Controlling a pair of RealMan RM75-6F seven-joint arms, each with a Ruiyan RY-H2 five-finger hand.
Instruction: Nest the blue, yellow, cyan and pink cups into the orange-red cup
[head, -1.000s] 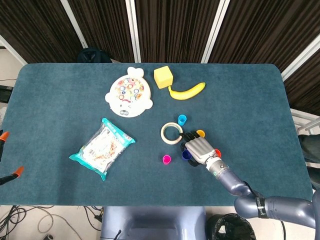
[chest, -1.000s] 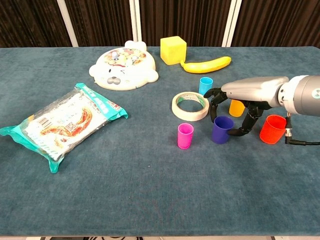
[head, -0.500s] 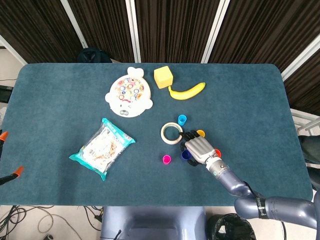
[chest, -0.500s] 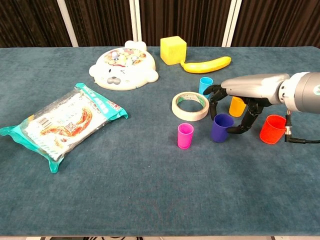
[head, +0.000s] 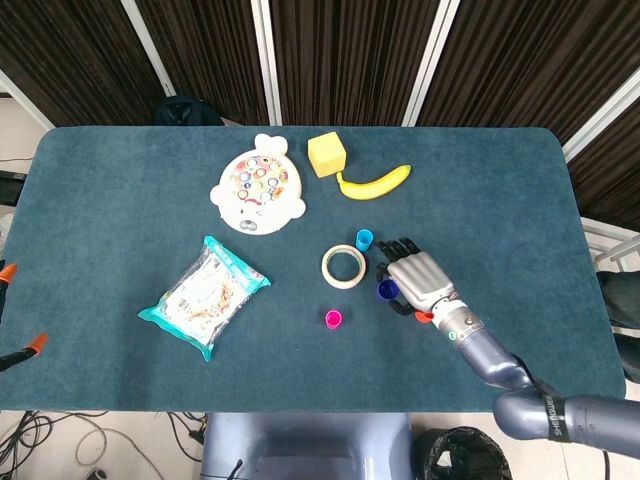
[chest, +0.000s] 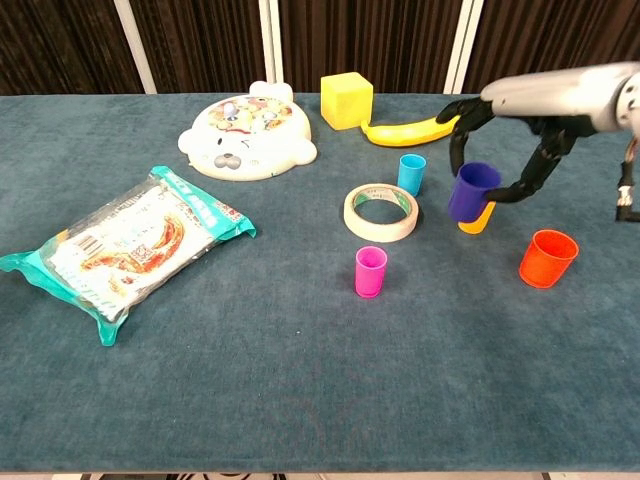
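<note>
While right hand (chest: 505, 135) grips blue cup (chest: 472, 191) aloft, yellow cup (chest: 476, 220) sits beneath, tape roll (chest: 381, 212) nearby.

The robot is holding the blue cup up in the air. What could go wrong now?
The right hand pinches the blue cup only by its sides, so it might slip and fall. The yellow cup stands right below and could get knocked over. The blue cup also looks a bit tilted, so it may catch the rim of the orange-red cup instead of sliding in.
</note>
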